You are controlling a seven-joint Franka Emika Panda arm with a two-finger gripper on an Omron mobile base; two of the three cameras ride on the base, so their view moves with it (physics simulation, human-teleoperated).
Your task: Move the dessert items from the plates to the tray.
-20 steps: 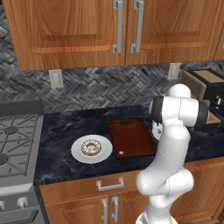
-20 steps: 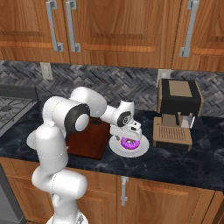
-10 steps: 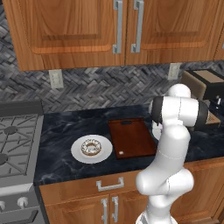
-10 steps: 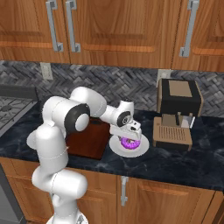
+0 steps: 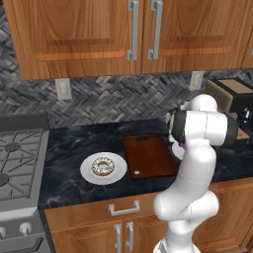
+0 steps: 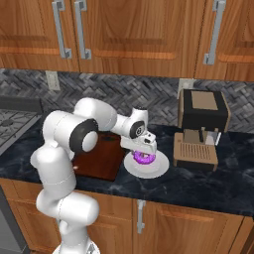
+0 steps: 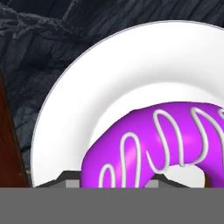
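The gripper (image 6: 144, 155) is just above the right-hand plate (image 6: 159, 168), clamped on the purple donut (image 6: 145, 158); the tray (image 5: 148, 155) sits mid-counter. The speckled brown donut (image 5: 103, 166) rests on the left plate (image 5: 89, 173), near the counter's front edge.

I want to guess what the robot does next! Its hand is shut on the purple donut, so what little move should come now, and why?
Probably a short move sideways toward the tray. The hand looks shut on the purple donut, which is already lifted off its white plate. With it clear of the plate, the robot can carry it sideways to the brown tray next to it.
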